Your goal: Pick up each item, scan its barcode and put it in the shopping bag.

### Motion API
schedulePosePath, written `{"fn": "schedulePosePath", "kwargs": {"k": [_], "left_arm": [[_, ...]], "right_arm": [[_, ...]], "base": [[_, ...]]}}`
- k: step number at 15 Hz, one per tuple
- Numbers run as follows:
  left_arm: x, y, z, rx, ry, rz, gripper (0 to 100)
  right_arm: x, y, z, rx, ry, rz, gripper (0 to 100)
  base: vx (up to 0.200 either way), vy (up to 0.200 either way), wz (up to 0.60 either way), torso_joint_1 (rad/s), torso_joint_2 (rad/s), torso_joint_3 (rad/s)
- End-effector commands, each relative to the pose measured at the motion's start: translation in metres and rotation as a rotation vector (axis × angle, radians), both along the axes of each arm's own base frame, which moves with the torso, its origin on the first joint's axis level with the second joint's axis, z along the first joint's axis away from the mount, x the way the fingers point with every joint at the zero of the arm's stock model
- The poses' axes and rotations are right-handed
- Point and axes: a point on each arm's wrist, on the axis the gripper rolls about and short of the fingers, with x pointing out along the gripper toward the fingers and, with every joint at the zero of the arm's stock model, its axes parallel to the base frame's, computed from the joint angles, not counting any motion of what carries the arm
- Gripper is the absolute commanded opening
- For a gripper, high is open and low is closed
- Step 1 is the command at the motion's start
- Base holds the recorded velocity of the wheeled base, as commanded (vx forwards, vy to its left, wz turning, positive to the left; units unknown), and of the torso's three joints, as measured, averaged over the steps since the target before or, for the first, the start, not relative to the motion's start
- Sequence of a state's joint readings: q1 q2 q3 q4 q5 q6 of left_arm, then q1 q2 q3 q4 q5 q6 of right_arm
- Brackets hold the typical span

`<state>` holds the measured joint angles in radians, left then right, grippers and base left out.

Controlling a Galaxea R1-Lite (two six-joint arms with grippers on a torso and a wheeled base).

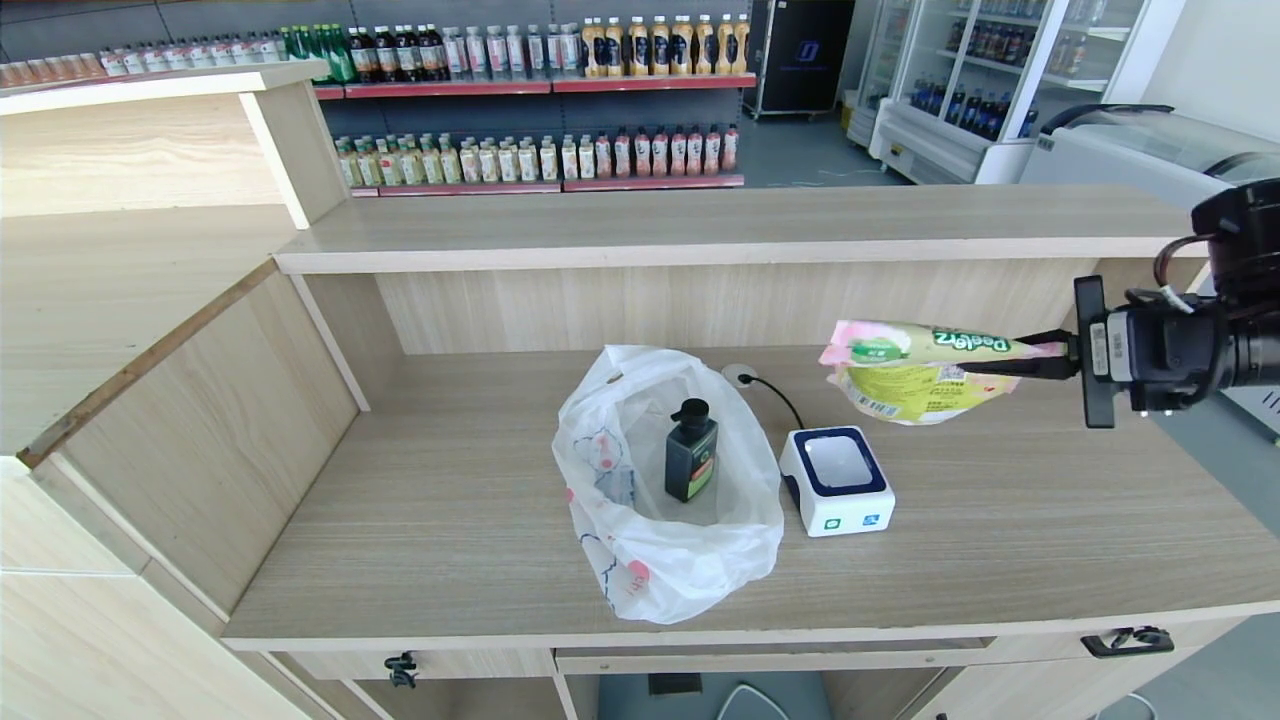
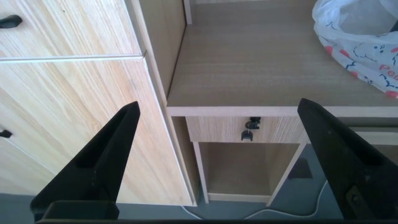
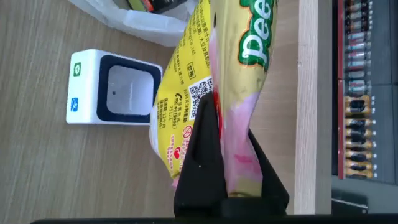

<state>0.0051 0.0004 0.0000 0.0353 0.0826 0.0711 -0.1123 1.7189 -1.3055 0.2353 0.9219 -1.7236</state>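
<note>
My right claw (image 1: pixel 1000 358) clenches the snack pouch (image 1: pixel 905 385) at the frame's right, above the wood counter (image 1: pixel 450 520) near the white scanner (image 1: pixel 836 480) and shopping bag (image 1: pixel 660 560), bottle shelves (image 1: pixel 540 100) lining the top.

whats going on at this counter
The robot's right hand holds a yellow-and-pink snack bag in the air above the counter, near the white scanner. A dark pump bottle already stands inside the open shopping bag beside the scanner. The left hand is open and empty, low by the counter's front edge.
</note>
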Motion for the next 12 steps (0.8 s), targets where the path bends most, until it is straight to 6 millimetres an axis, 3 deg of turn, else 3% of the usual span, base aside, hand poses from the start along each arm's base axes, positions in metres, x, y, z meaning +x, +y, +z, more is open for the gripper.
{"fn": "schedulePosePath", "kwargs": {"k": [1,3,6,12], "left_arm": [[0.000,0.000,0.000,0.000,-0.001,0.000,100],[0.000,0.000,0.000,0.001,0.000,0.001,100],[0.000,0.000,0.000,0.001,0.000,0.000,100],[0.000,0.000,0.000,0.000,-0.001,0.000,100]], "right_arm": [[-0.029,-0.014,0.044,0.132,0.025,-0.141,0],[-0.038,-0.018,0.054,0.296,0.181,-0.244,0],[-0.050,-0.026,0.045,0.483,0.415,-0.377,0],[-0.068,-0.028,0.056,0.806,0.696,-0.594,0]], "base": [[0.000,0.000,0.00,0.000,0.00,0.000],[0.000,0.000,0.00,0.000,0.00,0.000],[0.000,0.000,0.00,0.000,0.00,0.000],[0.000,0.000,0.00,0.000,0.00,0.000]]}}
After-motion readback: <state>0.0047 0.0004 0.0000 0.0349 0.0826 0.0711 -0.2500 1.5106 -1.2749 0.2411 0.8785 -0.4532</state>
